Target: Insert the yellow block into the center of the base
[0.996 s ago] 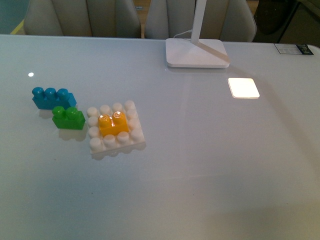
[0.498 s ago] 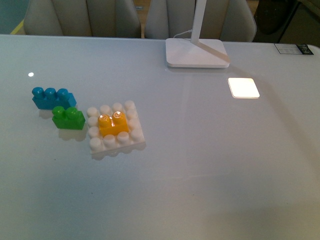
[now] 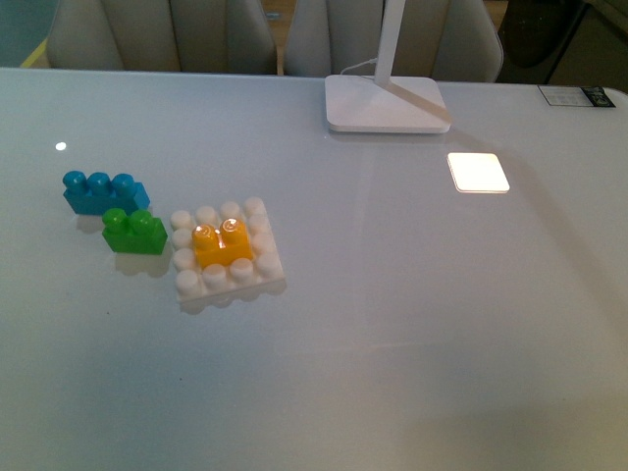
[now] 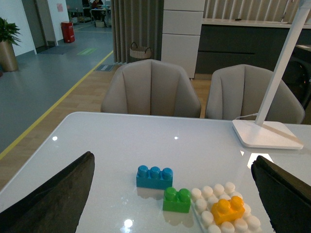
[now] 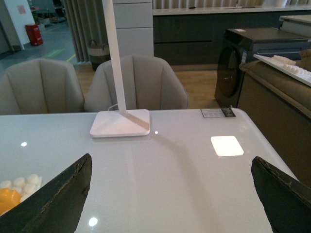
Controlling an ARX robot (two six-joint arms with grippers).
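The yellow block (image 3: pixel 223 243) sits on the middle studs of the white studded base (image 3: pixel 258 267) at the table's left. The left wrist view shows the same yellow block (image 4: pixel 227 209) on the base (image 4: pixel 206 203), well ahead of my left gripper (image 4: pixel 177 194), which is open and holds nothing. Only an edge of the yellow block (image 5: pixel 6 200) and base (image 5: pixel 22 183) shows in the right wrist view, far to one side of my open, empty right gripper (image 5: pixel 170 194). Neither arm appears in the front view.
A green two-stud brick (image 3: pixel 134 232) touches the base's left side, with a blue three-stud brick (image 3: pixel 103 192) just behind it. A white lamp foot (image 3: pixel 385 102) stands at the back centre. A bright light patch (image 3: pixel 478 172) lies at right. Chairs stand beyond the far edge.
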